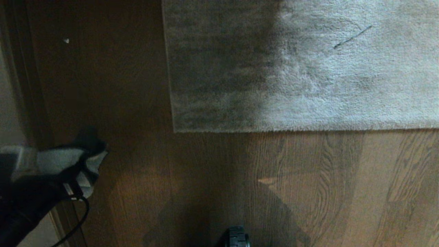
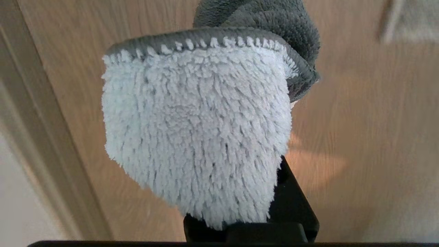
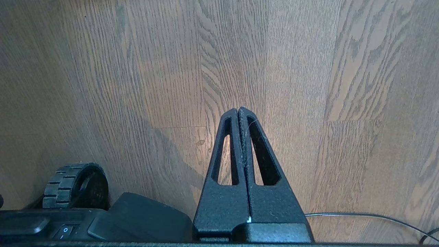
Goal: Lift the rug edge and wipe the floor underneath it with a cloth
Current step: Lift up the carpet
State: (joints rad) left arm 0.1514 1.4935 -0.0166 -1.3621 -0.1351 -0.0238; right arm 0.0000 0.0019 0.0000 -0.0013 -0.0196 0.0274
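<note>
Left gripper (image 1: 73,171) pinches the cloth (image 2: 195,137) clear of the flat rug edge (image 1: 291,128); right gripper (image 3: 239,111), pressed together, must lift it next.

Brown wood-grain floor (image 1: 308,192), dim at left, beside a pale skirting board (image 2: 41,144).

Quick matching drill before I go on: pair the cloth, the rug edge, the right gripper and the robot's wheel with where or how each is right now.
1 cloth
2 rug edge
3 right gripper
4 wheel

A lying flat on the floor
B shut, holding nothing
C clamped in the left gripper
D beside the robot's base, on the planks

Pairs: 1-C, 2-A, 3-B, 4-D
</note>
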